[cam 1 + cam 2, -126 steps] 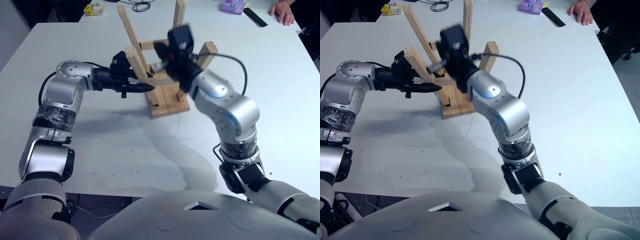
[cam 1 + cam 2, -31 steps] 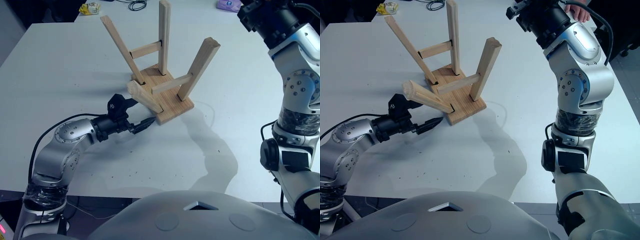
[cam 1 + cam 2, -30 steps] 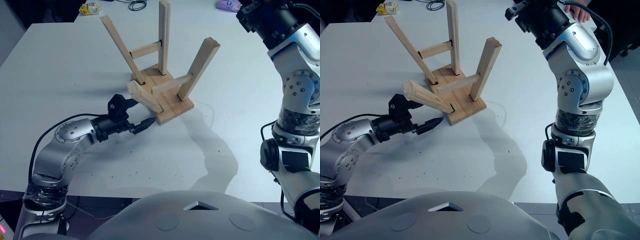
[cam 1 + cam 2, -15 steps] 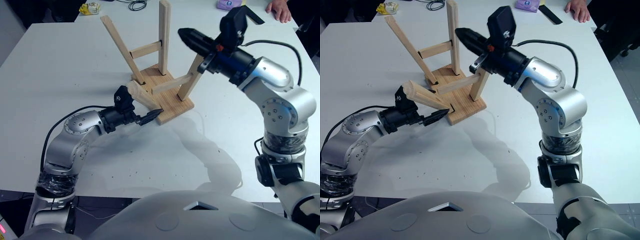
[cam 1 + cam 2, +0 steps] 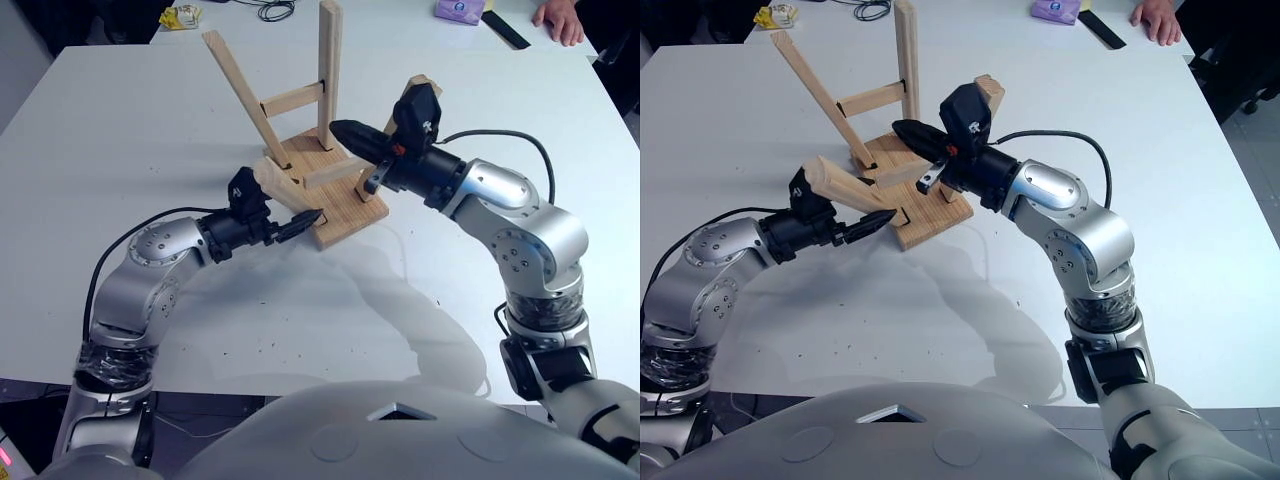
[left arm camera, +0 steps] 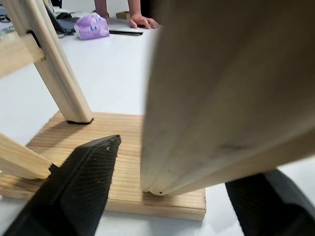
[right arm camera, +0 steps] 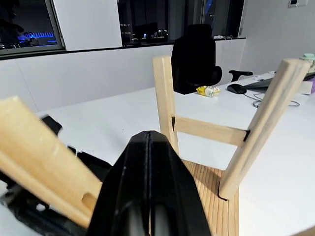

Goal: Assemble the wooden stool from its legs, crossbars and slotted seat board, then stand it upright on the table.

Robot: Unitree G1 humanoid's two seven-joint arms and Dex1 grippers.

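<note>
Left gripper point(image 5: 303, 219) has its fingers spread either side of the leaning leg point(image 5: 283, 191) and clamps nothing. The upside-down stool point(image 5: 329, 80) stands mid-tabletop toward the far edge, seat board point(image 5: 352, 212) down. Right gripper point(image 5: 340, 129) hovers over it, fingers pressed together, empty. The wood looks light and stiff, the joints probably loose, so grasp the legs low. The left wrist view shows the leg's foot crooked on the board, which the eye views leave unclear.

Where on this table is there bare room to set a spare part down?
Free: the table left of the stool, and the right side beyond the right gripper. Crowded: around the seat board, where the left gripper sits too.
</note>
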